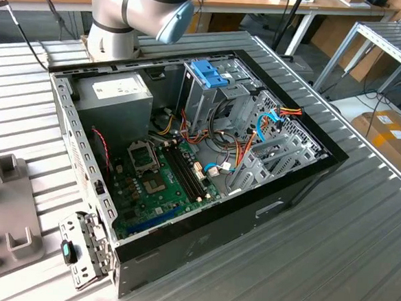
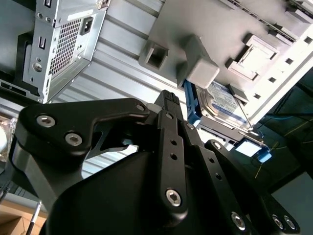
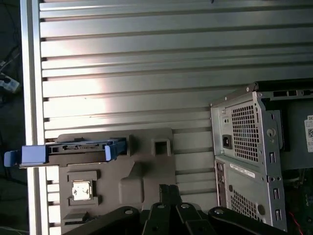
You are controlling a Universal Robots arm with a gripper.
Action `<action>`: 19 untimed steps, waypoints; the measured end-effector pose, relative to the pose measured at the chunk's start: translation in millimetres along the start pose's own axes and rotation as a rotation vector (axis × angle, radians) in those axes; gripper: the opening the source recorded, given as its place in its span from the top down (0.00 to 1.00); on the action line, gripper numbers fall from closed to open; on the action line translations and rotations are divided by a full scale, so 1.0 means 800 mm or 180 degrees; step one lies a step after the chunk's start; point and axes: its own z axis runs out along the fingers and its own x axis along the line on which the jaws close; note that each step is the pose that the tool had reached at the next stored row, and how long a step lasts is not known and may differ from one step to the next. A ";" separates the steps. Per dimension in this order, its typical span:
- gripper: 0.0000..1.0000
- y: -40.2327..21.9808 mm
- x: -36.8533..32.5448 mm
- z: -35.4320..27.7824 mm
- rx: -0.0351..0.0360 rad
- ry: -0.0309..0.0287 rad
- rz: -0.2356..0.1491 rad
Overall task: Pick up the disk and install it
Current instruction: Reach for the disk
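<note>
The disk [image 3: 73,149] stands on edge in a slot of a grey fixture block [image 3: 146,166] on the ribbed metal table; its light-blue rails stick out at both ends. In the second wrist view the disk [image 2: 222,105] shows its silver labelled face and a blue rail, held in the grey fixture block [image 2: 195,58]. My gripper [image 3: 168,188] hangs over the block, apart from the disk, with its black fingers together and nothing between them. From the side, the gripper [image 2: 168,98] is a single black finger above its linkage.
The open computer case [image 1: 286,198] lies on the table, its motherboard, cables and drive cage exposed, with a blue latch piece [image 1: 209,73] on the cage. The case's rear panel [image 3: 244,137] is beside the fixture. The arm's base [image 1: 116,27] stands behind the case.
</note>
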 end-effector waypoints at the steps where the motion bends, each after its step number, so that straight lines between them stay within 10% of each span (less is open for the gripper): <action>1: 0.89 -0.0001 0.0016 0.0000 0.0000 0.0000 0.0000; 19: 0.89 -0.0040 0.0530 -0.0012 0.0000 0.0000 0.0000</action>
